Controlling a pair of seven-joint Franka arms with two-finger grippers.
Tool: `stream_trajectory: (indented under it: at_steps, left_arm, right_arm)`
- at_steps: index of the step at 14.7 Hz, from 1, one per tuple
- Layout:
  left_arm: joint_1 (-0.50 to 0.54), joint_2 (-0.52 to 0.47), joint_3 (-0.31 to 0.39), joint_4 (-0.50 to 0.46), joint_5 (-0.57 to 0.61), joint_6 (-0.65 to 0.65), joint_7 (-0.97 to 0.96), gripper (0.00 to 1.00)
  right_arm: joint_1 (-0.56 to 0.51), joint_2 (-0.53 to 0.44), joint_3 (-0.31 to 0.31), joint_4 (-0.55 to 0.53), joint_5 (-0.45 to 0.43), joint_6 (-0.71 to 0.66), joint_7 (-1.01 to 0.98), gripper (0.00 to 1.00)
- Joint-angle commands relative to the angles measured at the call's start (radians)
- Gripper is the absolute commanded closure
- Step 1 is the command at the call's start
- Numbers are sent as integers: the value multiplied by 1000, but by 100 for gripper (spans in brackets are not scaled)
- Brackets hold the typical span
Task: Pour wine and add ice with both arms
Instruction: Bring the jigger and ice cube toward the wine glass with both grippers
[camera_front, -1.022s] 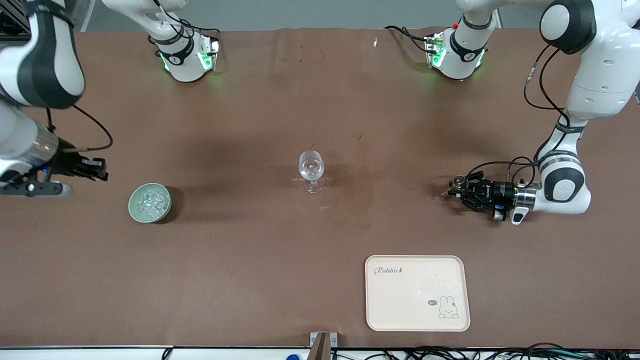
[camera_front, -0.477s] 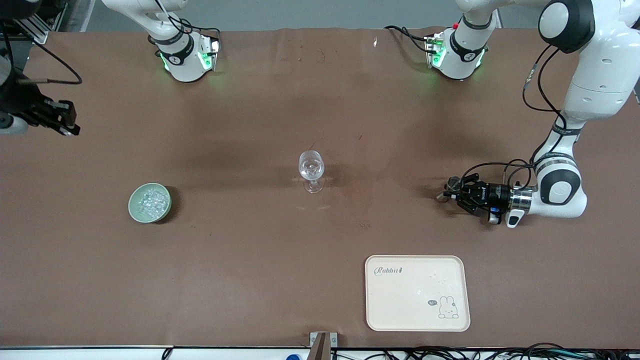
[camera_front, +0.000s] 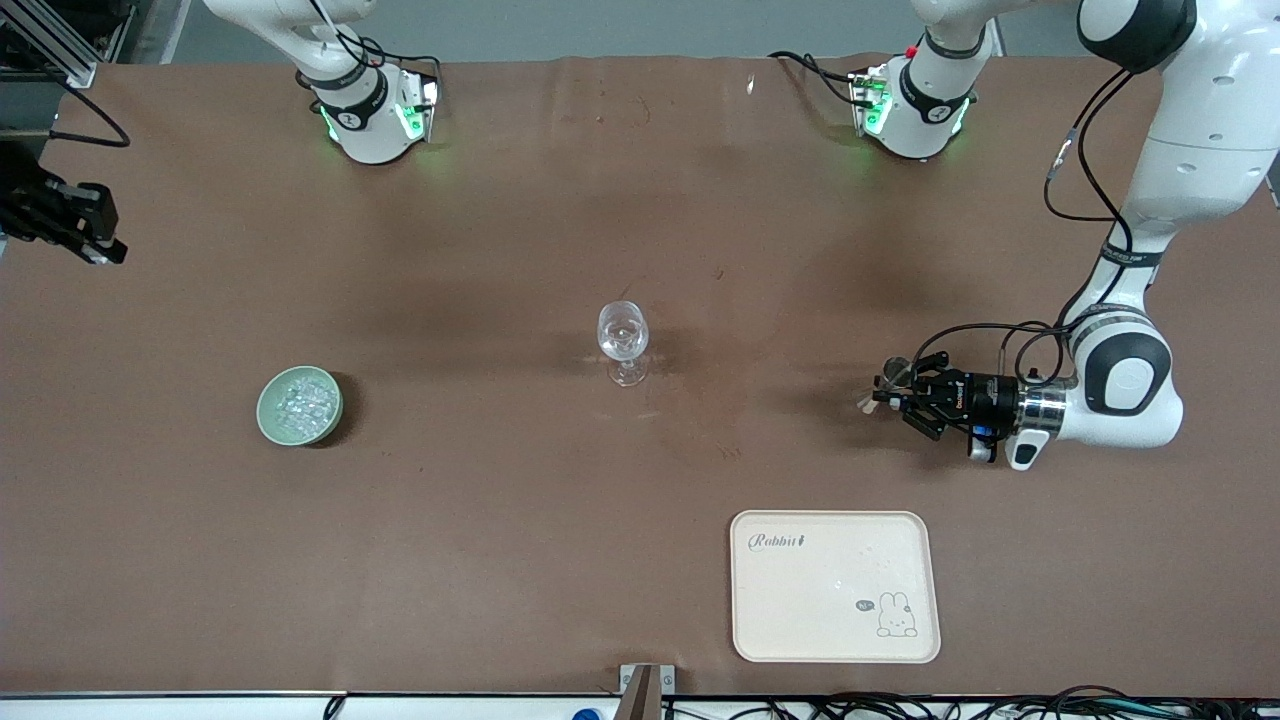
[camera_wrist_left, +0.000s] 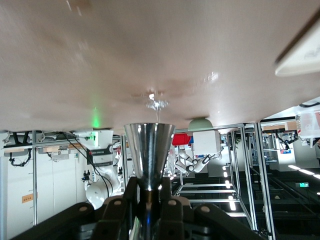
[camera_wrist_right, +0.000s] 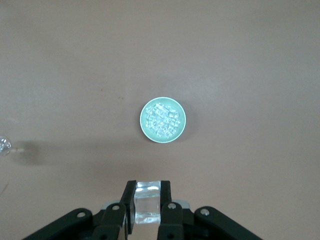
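Right gripper (camera_wrist_right: 147, 207) is clamped on one clear ice cube (camera_wrist_right: 147, 202), held high over the right arm's end of the table, looking straight down at the green bowl (camera_wrist_right: 162, 119) of ice (camera_wrist_right: 161, 119). Likely lifted clear so it can swing toward the glass (camera_front: 623, 341) without clipping the bowl. Seen from the front, the bowl sits at about 9 o'clock from the glass, well apart.

Left gripper (camera_front: 882, 393) is closed on the stem of a small metal cup (camera_wrist_left: 149, 155), held upright over the table. It sits at about 3 o'clock from the glass; looks like a level carry, and no liquid shows.

Cream tray (camera_front: 835, 586) lies at roughly 5 o'clock from the glass, nearest the front camera. It is printed "Rabbit" with a bunny drawing.
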Motion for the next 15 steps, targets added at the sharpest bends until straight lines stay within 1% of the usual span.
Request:
stream_trajectory:
  at_steps: [1, 3, 5, 8, 10, 13, 15]
  left_arm:
    - [-5, -67, -44, -25, -19, 25, -63, 99]
    - [-6, -81, -72, -27, -19, 28, -94, 99]
    - [-32, -96, -96, -31, -19, 58, -128, 99]
    - [-121, -138, -99, -36, -19, 136, -201, 99]
    - [-172, -148, -101, -36, -19, 190, -246, 99]
    - [-250, -167, -106, -36, -19, 268, -321, 99]
    - [-302, -187, -106, -36, -19, 322, -384, 99]
  right_arm:
    - [0, 63, -2, 72, -7, -17, 2, 95]
    - [5, 78, -2, 75, -9, -13, 3, 95]
    - [5, 98, -2, 103, -7, -19, 3, 95]
    - [8, 98, -1, 98, -6, -22, 2, 95]
    - [11, 97, -1, 95, -6, -36, 10, 94]
    - [56, 97, -1, 91, -6, -28, 16, 94]
    - [94, 97, 1, 88, -6, -36, 86, 94]
